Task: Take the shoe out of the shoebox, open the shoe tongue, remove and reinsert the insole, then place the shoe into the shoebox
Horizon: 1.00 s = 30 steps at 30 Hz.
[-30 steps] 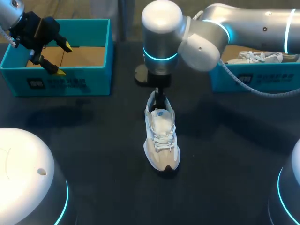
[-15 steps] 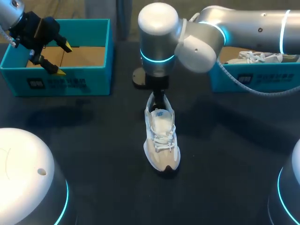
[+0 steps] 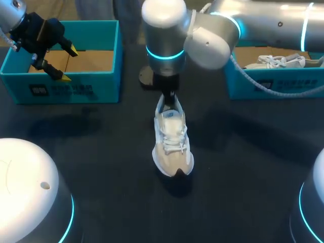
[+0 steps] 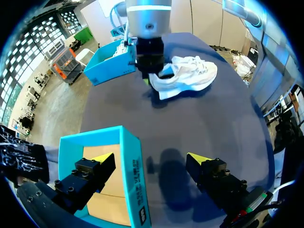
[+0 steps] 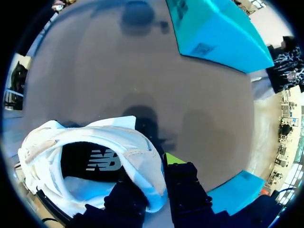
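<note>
A white lace-up shoe (image 3: 172, 144) hangs just above mid-table, toe toward the near edge and heel slightly raised. My right gripper (image 3: 168, 97) comes straight down on the heel. In the right wrist view the right gripper (image 5: 154, 167) is shut on the shoe's (image 5: 95, 156) heel collar, one finger inside and one outside. My left gripper (image 3: 50, 48) hangs open over the empty turquoise shoebox (image 3: 66, 88) at the back left. In the left wrist view the left gripper (image 4: 151, 159) straddles the box's wall (image 4: 130, 161), and the shoe (image 4: 187, 76) lies far ahead.
A second turquoise shoebox (image 3: 273, 83) at the back right holds another white shoe (image 3: 276, 62). The right arm's elbow and wrist hang over the table's back middle. Dark bare tabletop (image 3: 101, 152) surrounds the shoe.
The right gripper has shut on the shoe's heel collar. The arm has shifted a little left and back, pulling the shoe's heel with it.
</note>
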Each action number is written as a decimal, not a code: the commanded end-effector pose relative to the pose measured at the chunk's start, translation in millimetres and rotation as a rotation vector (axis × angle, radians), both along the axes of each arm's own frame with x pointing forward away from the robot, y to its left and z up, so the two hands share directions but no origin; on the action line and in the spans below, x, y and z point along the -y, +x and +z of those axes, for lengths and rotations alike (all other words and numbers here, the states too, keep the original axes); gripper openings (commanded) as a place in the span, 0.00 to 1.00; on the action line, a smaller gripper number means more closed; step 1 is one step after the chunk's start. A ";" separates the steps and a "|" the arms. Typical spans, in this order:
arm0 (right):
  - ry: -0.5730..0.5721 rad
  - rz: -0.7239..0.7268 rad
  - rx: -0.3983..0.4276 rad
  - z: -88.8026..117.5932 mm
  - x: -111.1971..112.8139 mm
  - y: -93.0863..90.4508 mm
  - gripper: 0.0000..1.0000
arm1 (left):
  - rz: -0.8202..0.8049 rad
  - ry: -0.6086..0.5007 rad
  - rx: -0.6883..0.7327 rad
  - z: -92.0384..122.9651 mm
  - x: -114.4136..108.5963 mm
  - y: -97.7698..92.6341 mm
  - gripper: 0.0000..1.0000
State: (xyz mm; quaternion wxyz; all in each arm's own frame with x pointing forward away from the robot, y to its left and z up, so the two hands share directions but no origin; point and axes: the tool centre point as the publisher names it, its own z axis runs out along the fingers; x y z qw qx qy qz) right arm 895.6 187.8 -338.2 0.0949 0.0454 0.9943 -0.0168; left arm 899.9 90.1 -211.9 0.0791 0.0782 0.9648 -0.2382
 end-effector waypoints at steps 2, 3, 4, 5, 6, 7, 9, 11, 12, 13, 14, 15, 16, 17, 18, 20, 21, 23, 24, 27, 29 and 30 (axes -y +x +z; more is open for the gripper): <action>0.009 0.010 0.004 79.2 15.9 -19.6 0.00 | -0.001 0.003 -0.002 0.4 -0.4 0.1 1.00; 0.014 0.011 0.002 89.5 16.1 -21.4 0.00 | -0.001 0.003 -0.002 0.4 -0.4 0.1 1.00; 0.023 0.014 0.007 100.1 16.0 -23.1 0.00 | -0.001 0.003 -0.002 0.4 -0.4 0.1 1.00; 0.024 0.012 -0.001 108.8 15.9 -24.4 0.00 | -0.001 0.003 -0.002 0.4 -0.4 0.1 1.00; 0.061 0.016 0.004 117.8 15.9 -25.4 0.00 | -0.001 0.003 -0.002 0.4 -0.4 0.1 1.00; 0.075 0.008 0.007 125.4 16.6 -26.2 0.00 | -0.001 0.003 -0.002 0.4 -0.4 0.1 1.00; 0.076 0.010 0.012 141.2 17.3 -27.3 0.00 | -0.001 0.003 -0.002 0.4 -0.4 0.1 1.00; 0.072 0.015 0.024 154.6 17.2 -27.4 0.00 | -0.001 0.003 -0.002 0.4 -0.4 0.1 1.00; 0.073 0.020 0.024 160.8 17.2 -27.3 0.00 | -0.001 0.003 -0.002 0.4 -0.4 0.1 1.00; 0.073 0.029 0.036 168.3 17.1 -27.1 0.00 | -0.001 0.003 -0.002 0.4 -0.4 0.1 1.00; 0.070 0.033 0.038 173.9 17.0 -26.9 0.00 | -0.001 0.003 -0.002 0.4 -0.4 0.1 1.00; 0.063 0.035 0.045 179.6 17.5 -26.7 0.00 | -0.001 0.003 -0.002 0.4 -0.4 0.1 1.00; 0.052 0.038 0.052 184.5 17.9 -26.5 0.00 | -0.001 0.003 -0.002 0.4 -0.4 0.1 1.00; 0.043 0.040 0.055 188.8 18.4 -26.2 0.00 | -0.001 0.003 -0.002 0.4 -0.4 0.1 1.00; 0.042 0.039 0.064 192.8 19.3 -26.1 0.00 | -0.001 0.003 -0.002 0.4 -0.4 0.1 1.00; 0.029 0.039 0.064 197.5 20.3 -25.6 0.00 | -0.001 0.003 -0.002 0.4 -0.4 0.1 1.00; 0.034 0.036 0.076 199.3 20.6 -25.6 0.00 | -0.001 0.003 -0.002 0.4 -0.4 0.1 1.00; 0.034 0.036 0.076 199.3 20.6 -25.6 0.00 | -0.001 0.003 -0.002 0.4 -0.4 0.1 1.00; 0.034 0.036 0.076 199.3 20.6 -25.6 0.00 | -0.001 0.003 -0.002 0.4 -0.4 0.1 1.00; 0.034 0.036 0.076 199.3 20.6 -25.6 0.00 | -0.001 0.003 -0.002 0.4 -0.4 0.1 1.00; 0.034 0.036 0.076 199.3 20.6 -25.6 0.00 | -0.001 0.003 -0.002 0.4 -0.4 0.1 1.00; 0.034 0.036 0.076 199.3 20.6 -25.6 0.00 | -0.001 0.003 -0.002 0.4 -0.4 0.1 1.00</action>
